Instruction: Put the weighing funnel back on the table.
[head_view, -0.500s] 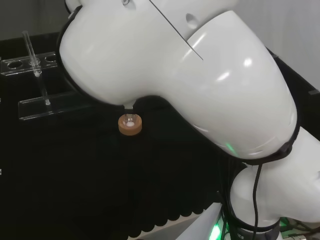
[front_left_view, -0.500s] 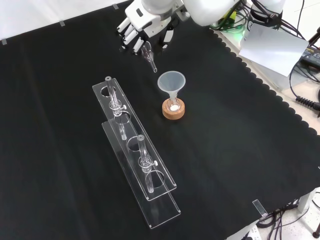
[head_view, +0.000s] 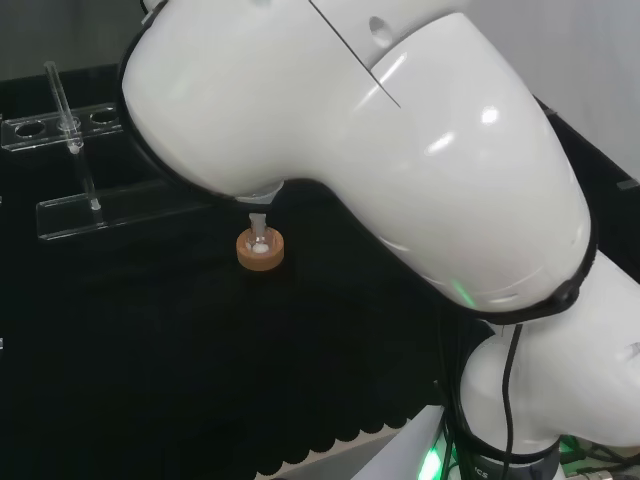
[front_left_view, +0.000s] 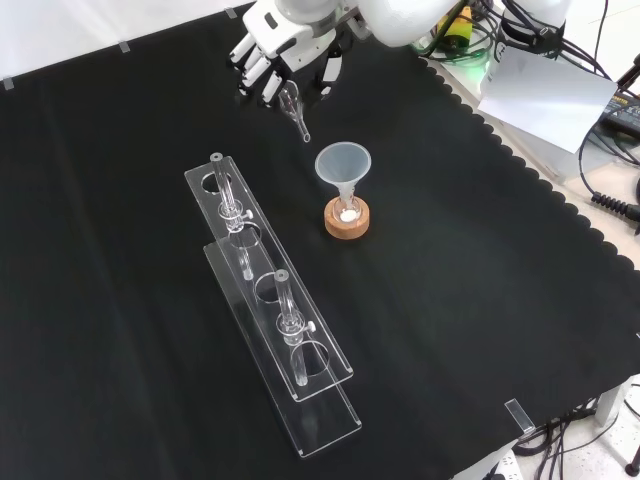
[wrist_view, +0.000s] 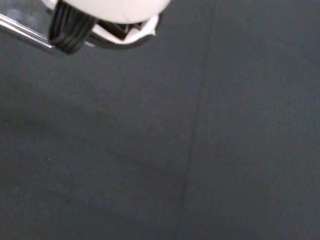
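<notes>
In the front view the black and white hand (front_left_view: 272, 47) hangs at the top, above the cloth. It is shut on the weighing funnel (front_left_view: 294, 110), a small clear piece whose stem points down and to the right below the fingers. The piece is off the cloth. To its lower right stands the funnel (front_left_view: 343, 164), mouth up, its stem in a small flask on a cork ring (front_left_view: 347, 222). In the head view the arm's white links cover the hand, and the cork ring (head_view: 260, 251) shows below them. The wrist view has a blurred white part of the hand (wrist_view: 117, 9) over dark cloth.
A clear test tube rack (front_left_view: 268, 322) with two tubes lies across the middle of the front view, lower left of the funnel. In the head view the rack (head_view: 82, 211) stands at the far left. The cloth's scalloped edge (front_left_view: 520, 170) runs down the right of the front view.
In the front view the hand has shifted slightly up and to the left with the weighing funnel held in it. The funnel, the flask and the rack have not moved.
</notes>
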